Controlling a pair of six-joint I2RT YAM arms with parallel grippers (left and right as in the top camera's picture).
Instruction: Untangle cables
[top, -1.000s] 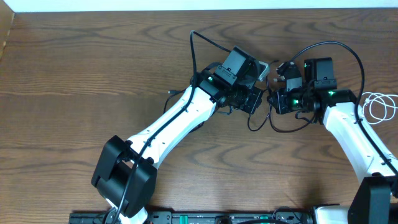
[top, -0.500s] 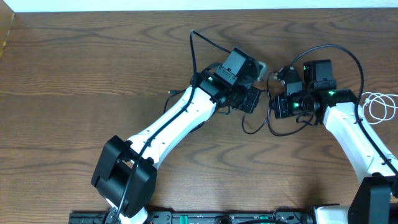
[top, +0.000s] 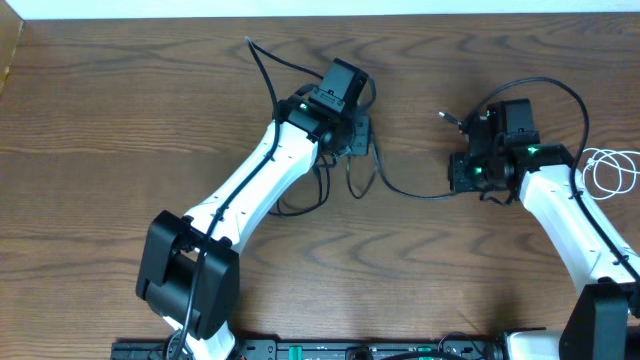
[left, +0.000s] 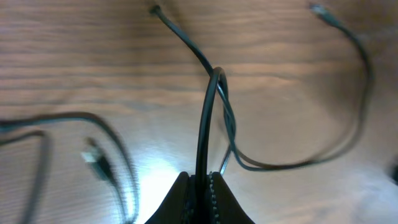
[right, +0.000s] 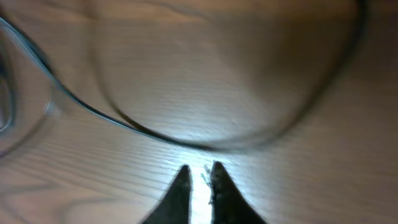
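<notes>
Now left tool (left: 200, 177) clamped on black cable (top: 410, 193), which runs across counter (top: 120, 120) to right tool (right: 199, 168), tips slightly apart, empty. White cable (top: 612, 172) far right. Risk: hard pull tightens crossed loop into knot, or cable slips free.

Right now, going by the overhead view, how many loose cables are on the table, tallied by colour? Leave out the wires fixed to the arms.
Black cable: 2
White cable: 1
Total: 3
</notes>
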